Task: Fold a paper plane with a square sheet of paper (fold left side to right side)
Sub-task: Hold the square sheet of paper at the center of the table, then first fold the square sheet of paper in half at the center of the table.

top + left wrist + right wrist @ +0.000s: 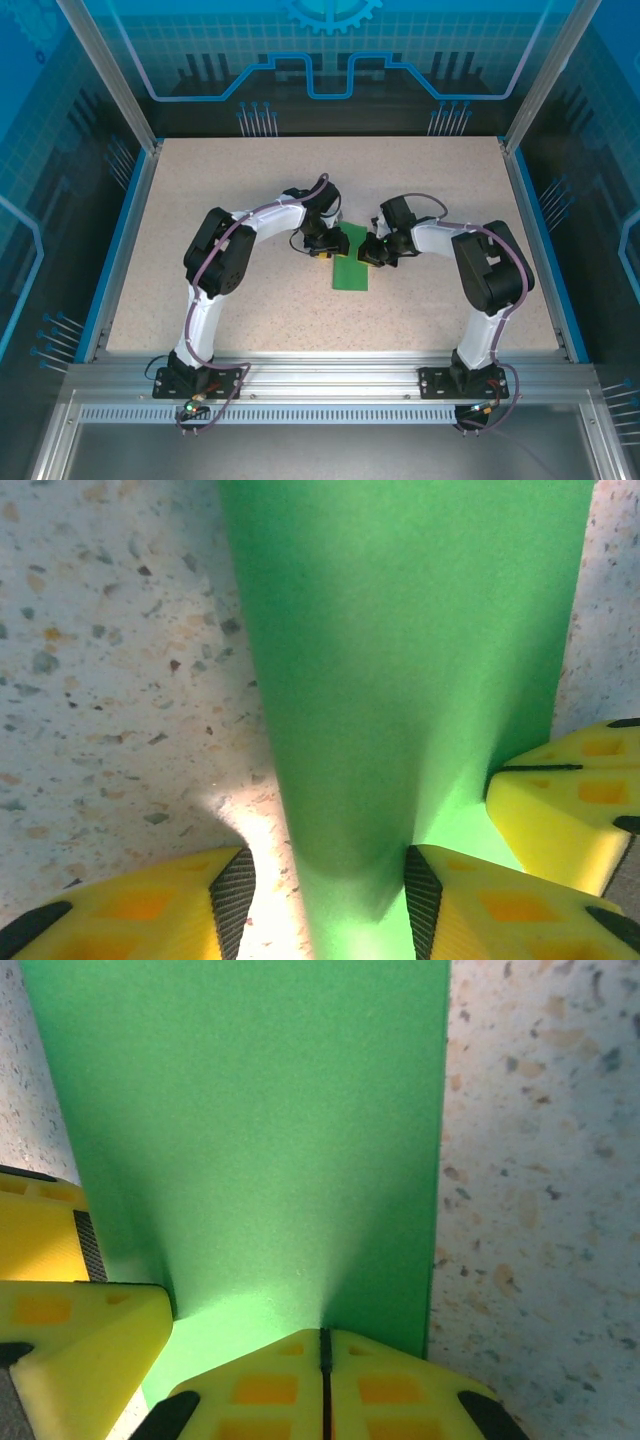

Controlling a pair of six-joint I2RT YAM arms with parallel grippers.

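Right gripper (pixel 325 1345), jaws closed, pinches the square sheet of paper (pixel 250 1110) at 2 o'clock. Left gripper (pixel 328 880) jaws open; I'd align edges before creasing

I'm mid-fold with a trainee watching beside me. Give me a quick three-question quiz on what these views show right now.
1. True or false: the right gripper has its jaws spread wide apart.
2. Multiple choice: what runs through the open left gripper? A) a pen B) a raised strip of the green sheet C) a cable
3. Fill in: in the left wrist view, the other yellow gripper at the right edge belongs to the ___ arm.

Key: 1 false, they are shut on the sheet's edge; 2 B; 3 right.
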